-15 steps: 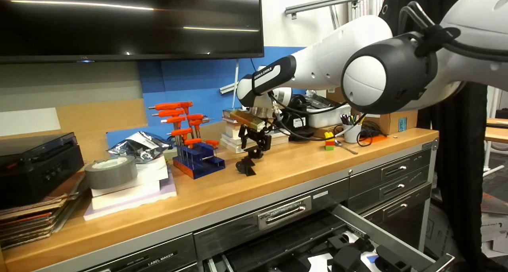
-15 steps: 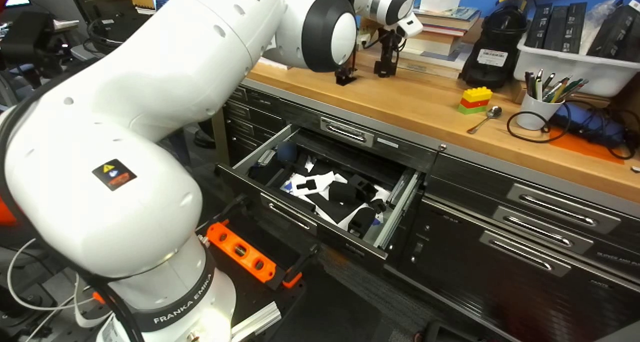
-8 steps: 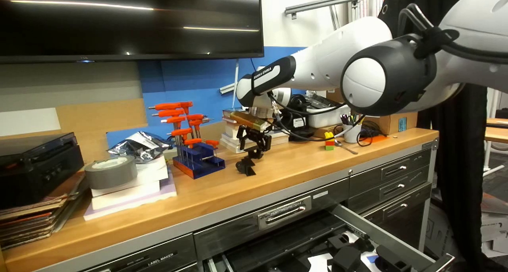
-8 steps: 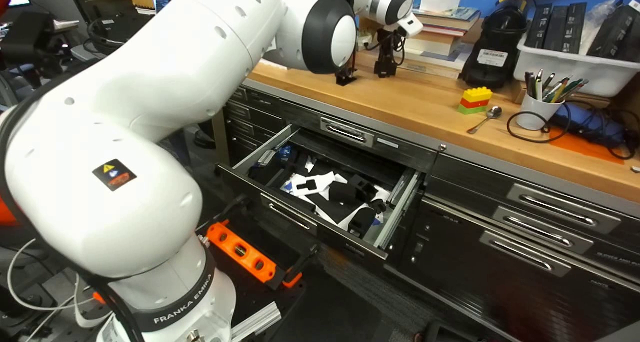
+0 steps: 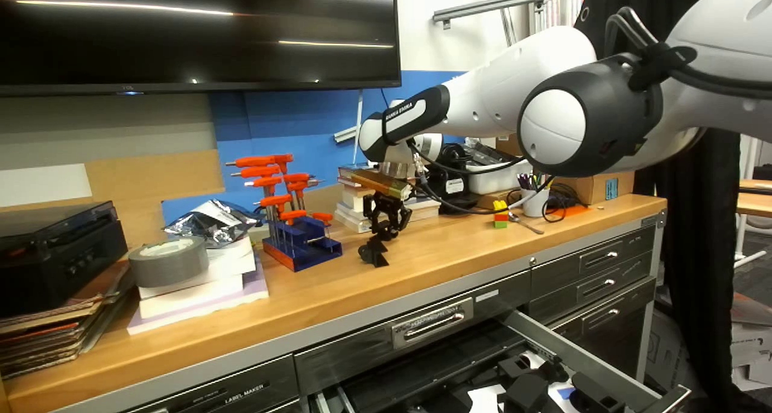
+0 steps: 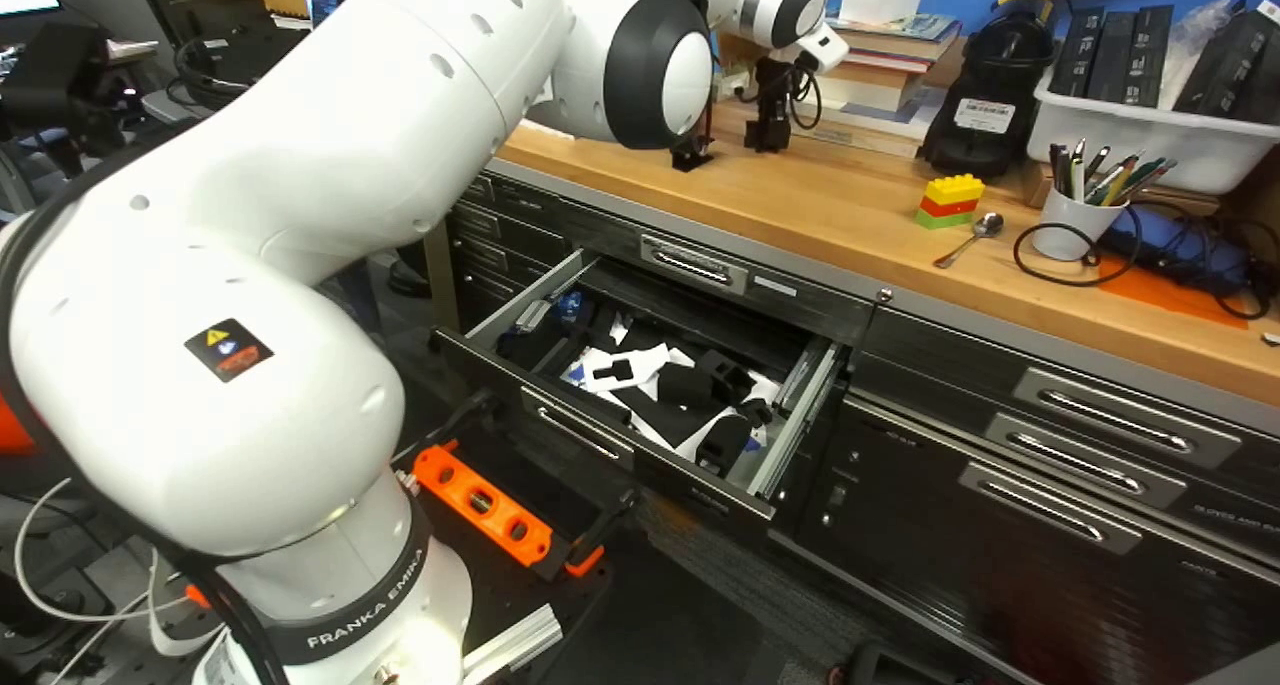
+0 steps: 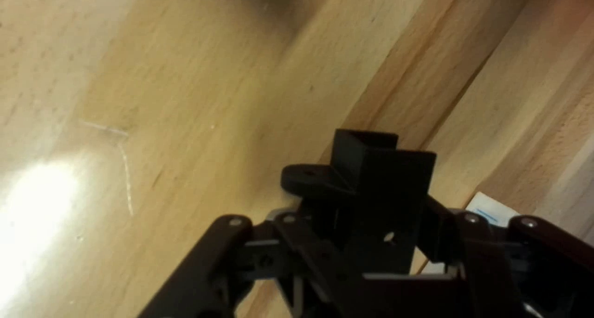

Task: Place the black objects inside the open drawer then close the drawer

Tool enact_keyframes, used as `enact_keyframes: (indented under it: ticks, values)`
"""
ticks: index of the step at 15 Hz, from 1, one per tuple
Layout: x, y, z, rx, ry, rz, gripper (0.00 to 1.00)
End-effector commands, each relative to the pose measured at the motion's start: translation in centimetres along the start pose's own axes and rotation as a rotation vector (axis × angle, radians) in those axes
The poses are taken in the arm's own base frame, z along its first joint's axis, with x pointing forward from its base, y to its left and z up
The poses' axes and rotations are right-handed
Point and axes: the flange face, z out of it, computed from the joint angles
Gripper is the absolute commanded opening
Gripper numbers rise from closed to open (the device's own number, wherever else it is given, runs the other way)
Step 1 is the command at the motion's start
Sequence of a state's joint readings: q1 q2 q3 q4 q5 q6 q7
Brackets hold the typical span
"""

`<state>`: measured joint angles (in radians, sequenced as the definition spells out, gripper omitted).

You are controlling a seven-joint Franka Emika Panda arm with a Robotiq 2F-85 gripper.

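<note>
In the wrist view a blocky black object (image 7: 394,183) with a rounded tab stands between the fingers of my gripper (image 7: 376,223). The fingers are closing in on its left and right sides, but the gripper is not yet shut on it; dark on dark hides any contact. An exterior view places the gripper (image 5: 389,223) low over the wooden bench top. Another black object (image 5: 374,253) lies on the bench just beside it, seen also as a small black piece (image 6: 690,155). Below the bench the drawer (image 6: 680,470) is pulled out, with several black pieces (image 6: 685,385) and white scraps inside.
A blue rack (image 5: 301,250) of orange-handled hex keys stands close to the gripper. Books (image 5: 356,211) are stacked behind it. Farther along the bench are toy blocks (image 6: 950,203), a spoon (image 6: 985,227) and a pen cup (image 6: 1075,225).
The gripper's fingers are coming together from wide apart around the black object. The arm has barely moved. The drawer and the other black object stay where they were.
</note>
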<state>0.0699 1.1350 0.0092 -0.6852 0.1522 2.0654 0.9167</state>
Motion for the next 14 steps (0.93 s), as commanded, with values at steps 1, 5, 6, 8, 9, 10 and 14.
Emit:
enact_keyframes:
  ticks: [1, 5, 6, 8, 9, 10, 14]
  values:
    - [0.2, 0.1, -0.1, -0.034, 0.017, -0.055, 0.16]
    - [0.5, 1.3, -0.8, -0.099, -0.005, -0.115, 0.1]
    - [0.7, 1.7, -1.2, -0.111, -0.017, -0.129, 0.13]
    - [1.0, 2.8, -1.9, -0.148, -0.046, -0.15, 0.16]
    - [1.1, 3.5, -2.4, -0.171, -0.058, -0.156, 0.15]
    - [1.2, 4.3, -2.9, -0.199, -0.071, -0.159, 0.15]
    - [1.2, 7.7, -5.0, -0.304, -0.103, -0.172, 0.14]
